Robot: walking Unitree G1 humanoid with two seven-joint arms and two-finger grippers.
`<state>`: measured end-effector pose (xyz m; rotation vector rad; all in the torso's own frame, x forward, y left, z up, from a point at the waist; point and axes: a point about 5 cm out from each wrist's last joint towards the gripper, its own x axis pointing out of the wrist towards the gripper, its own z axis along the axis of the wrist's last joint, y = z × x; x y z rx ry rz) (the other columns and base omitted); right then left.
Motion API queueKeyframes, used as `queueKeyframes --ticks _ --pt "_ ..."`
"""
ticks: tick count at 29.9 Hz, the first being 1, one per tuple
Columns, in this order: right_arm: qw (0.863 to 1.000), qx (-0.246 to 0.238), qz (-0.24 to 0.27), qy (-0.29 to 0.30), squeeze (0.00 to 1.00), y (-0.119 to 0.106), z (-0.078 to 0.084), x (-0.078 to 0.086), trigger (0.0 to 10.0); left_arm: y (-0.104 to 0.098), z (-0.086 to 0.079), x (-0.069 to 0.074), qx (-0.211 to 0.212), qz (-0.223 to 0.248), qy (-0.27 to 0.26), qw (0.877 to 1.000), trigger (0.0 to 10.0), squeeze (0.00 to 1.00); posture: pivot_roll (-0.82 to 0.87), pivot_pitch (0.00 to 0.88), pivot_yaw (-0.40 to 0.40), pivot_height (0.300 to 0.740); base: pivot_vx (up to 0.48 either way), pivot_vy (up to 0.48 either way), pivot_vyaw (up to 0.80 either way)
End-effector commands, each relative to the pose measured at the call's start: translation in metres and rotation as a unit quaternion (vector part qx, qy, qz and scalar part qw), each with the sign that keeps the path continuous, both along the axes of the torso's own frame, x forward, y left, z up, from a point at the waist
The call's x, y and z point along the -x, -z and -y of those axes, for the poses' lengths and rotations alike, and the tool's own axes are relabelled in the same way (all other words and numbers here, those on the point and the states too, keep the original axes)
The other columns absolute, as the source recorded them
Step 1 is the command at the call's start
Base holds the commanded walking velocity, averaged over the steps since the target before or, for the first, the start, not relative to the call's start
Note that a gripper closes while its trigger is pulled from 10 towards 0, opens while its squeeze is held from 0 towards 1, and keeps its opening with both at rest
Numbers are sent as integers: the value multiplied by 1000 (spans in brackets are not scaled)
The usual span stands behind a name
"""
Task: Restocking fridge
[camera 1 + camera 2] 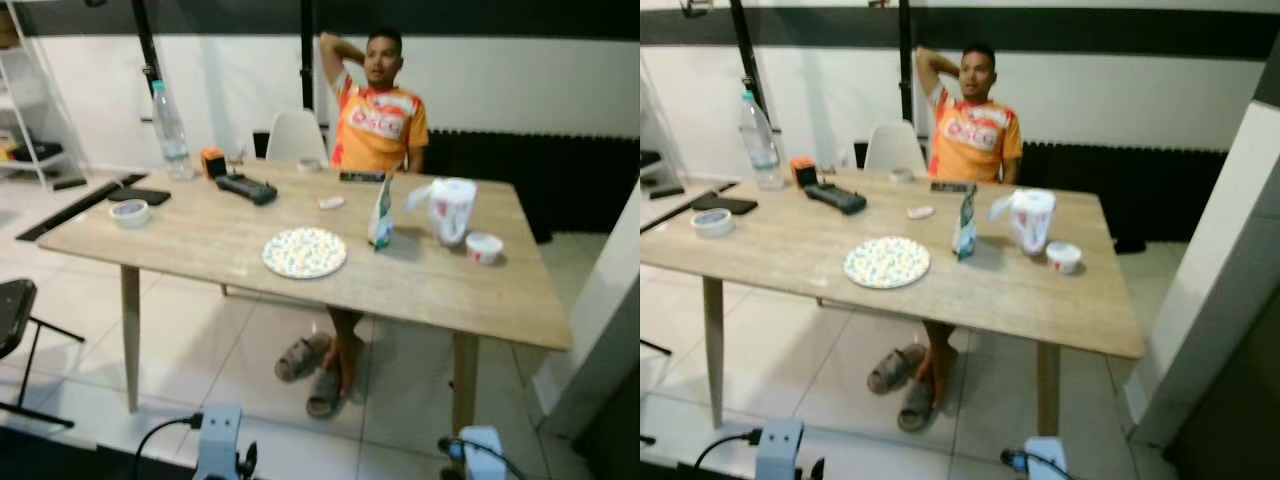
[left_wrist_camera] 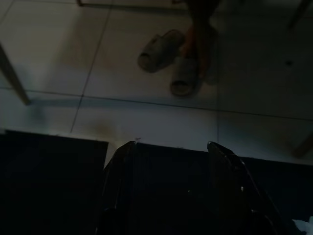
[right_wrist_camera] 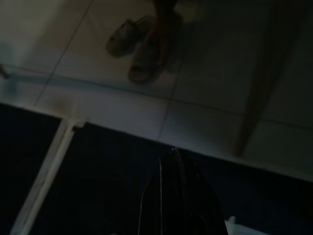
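A wooden table (image 1: 200,245) stands ahead of me. On it are a small green-and-white carton (image 1: 381,213), a white jug with red print (image 1: 451,209), a small white cup with a red band (image 1: 484,247), a clear water bottle (image 1: 170,132) at the far left, and a patterned plate (image 1: 304,252). Both arms hang low before the table, the left arm (image 1: 220,445) and the right arm (image 1: 482,455). In the dark left wrist view my left gripper (image 2: 171,144) is open over a dark mat. My right gripper (image 3: 171,152) is shut, holding nothing.
A person in an orange shirt (image 1: 378,120) sits behind the table, sandalled feet (image 1: 315,370) under it. A white bowl (image 1: 130,212), a black remote (image 1: 246,188) and a phone (image 1: 361,177) also lie there. A black chair (image 1: 15,320) stands left, a white wall corner (image 1: 1210,290) right.
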<state>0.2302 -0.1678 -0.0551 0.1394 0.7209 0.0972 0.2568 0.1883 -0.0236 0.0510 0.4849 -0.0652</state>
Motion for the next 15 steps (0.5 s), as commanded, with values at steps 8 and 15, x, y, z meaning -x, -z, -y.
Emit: queueKeyframes --ticks 8,15 --pt "1000 8 -9 16 0 4 10 7 10000 1 0 1 -5 -8 6 1000 10000 0 -5 57 58 740 282 0 -141" --pt "1000 10 -10 16 0 4 10 8 10000 2 -1 1 -5 -10 7 1000 10000 0 -11 54 63 740 266 0 0"
